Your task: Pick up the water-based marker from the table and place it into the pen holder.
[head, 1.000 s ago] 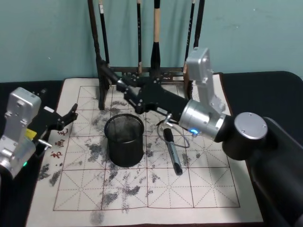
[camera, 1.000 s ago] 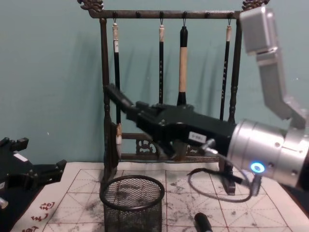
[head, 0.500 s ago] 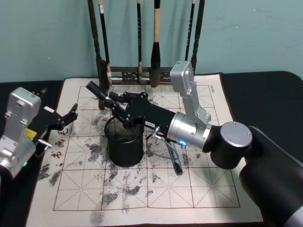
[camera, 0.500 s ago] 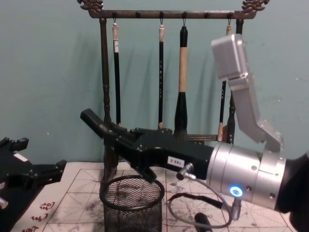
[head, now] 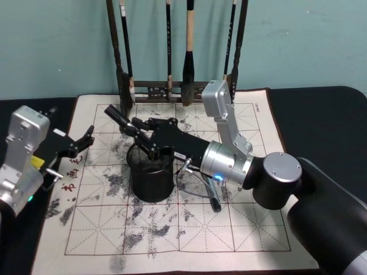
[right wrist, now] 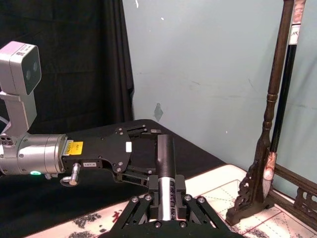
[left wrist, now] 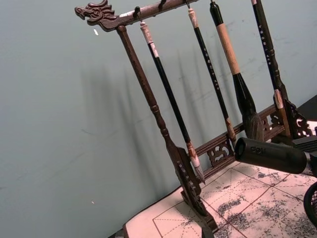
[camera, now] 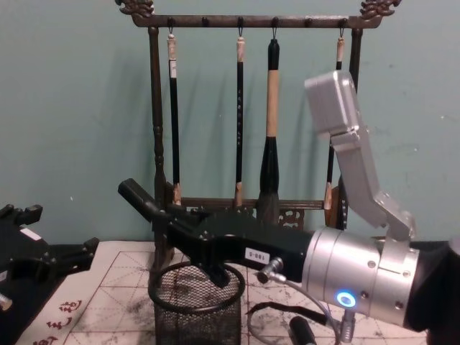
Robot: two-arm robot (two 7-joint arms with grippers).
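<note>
In the head view the right gripper (head: 147,141) is closed on the water-based marker (head: 118,118) directly over the mouth of the pen holder (head: 150,179). The marker lies slanted, its free end jutting past the rim toward the brush rack (head: 123,86). I judge the wrist should tip it nearer upright, low end centred in the mouth, before the fingers part, or it could catch the rim and topple out. The left gripper (head: 80,144) sits parked at the mat's (head: 229,229) edge, fingers spread and empty, and a second dark pen (head: 213,199) lies on the mat beside the holder. The left wrist view shows the marker's blunt end in the air, clear of the rack. In the right wrist view the marker sits clamped between the two fingers at mid-length. In the chest view it angles up just above the mesh, though the gripper hides its lower end, which may already be inside the rim.
</note>
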